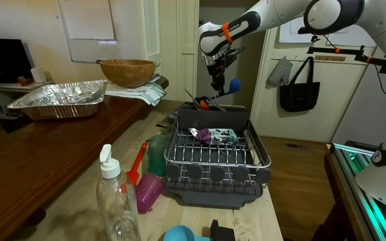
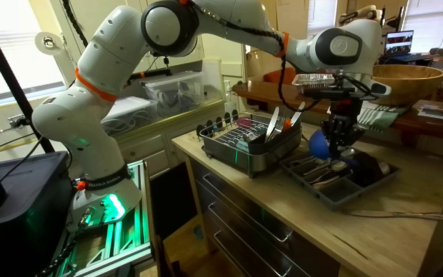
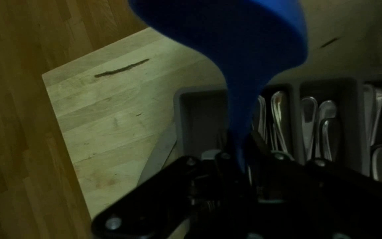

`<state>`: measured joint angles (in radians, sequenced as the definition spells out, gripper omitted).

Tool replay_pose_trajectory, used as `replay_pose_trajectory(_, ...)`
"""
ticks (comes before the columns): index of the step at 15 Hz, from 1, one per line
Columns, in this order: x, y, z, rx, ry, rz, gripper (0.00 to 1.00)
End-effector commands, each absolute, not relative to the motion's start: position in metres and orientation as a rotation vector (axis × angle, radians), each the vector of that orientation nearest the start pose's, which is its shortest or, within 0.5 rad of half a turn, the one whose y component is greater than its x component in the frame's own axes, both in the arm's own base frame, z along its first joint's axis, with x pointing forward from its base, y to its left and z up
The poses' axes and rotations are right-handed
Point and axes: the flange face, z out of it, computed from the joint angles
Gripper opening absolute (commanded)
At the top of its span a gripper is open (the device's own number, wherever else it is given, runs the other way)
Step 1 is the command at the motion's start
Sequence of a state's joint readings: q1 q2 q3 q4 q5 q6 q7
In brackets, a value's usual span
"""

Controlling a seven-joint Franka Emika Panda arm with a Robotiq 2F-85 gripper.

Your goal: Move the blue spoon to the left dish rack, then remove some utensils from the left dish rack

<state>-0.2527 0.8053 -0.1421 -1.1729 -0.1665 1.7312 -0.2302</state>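
White on a black collar (image 2: 108,180), "FRANKA EMIKA" can be read around the base of the arm (image 2: 90,88) in an exterior view; "EMIKA" shows on the forearm (image 1: 245,27) beside an orange strap (image 1: 227,32). The markings on the packet (image 1: 223,136) in the dish rack (image 1: 213,194) and the label on a black bag (image 1: 299,97) are too small to make out.

The one blue spoon (image 3: 234,49) is gripped by its handle in the tool (image 3: 239,147), whose jaws stand closed to the handle's thickness. In the wrist view its long axis runs almost straight up and down, bowl at the top; in an exterior view the blue spoon (image 1: 232,87) tips its bowl up and to the right, handle sloping down to the left. It is held over a grey cutlery tray (image 2: 335,202), outside the rack; whether it touches what lies in the tray I cannot tell.

Five round knobs (image 1: 217,173) line one end of the rack. In the caddy (image 1: 213,117) at its other end stand two knives (image 2: 272,122), at least one fork (image 2: 282,121) and an orange piece (image 2: 287,124). Beside the rack are one green cup (image 1: 157,155), one magenta cup (image 1: 148,192) and one red utensil (image 1: 138,164); one pump bottle (image 1: 117,190) stands near the magenta cup. One loose knife (image 2: 398,214) lies on the bench (image 2: 390,242) by the tray. One wooden bowl (image 1: 127,72) sits on a striped towel (image 1: 149,92), one foil pan (image 1: 69,110) near it.
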Motion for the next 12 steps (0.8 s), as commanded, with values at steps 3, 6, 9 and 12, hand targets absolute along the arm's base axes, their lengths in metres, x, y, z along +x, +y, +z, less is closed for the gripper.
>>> replay_pose_trajectory(3,0.654,-0.264,0.345,-3.210,-0.013,0.523,0.04)
replay_pose_trajectory(6,0.648,-0.254,0.357,-3.179,-0.097,0.559,0.04)
replay_pose_trajectory(9,0.644,-0.242,0.376,-3.175,-0.165,0.534,0.04)
replay_pose_trajectory(12,0.640,-0.228,0.400,-3.176,-0.217,0.486,0.04)
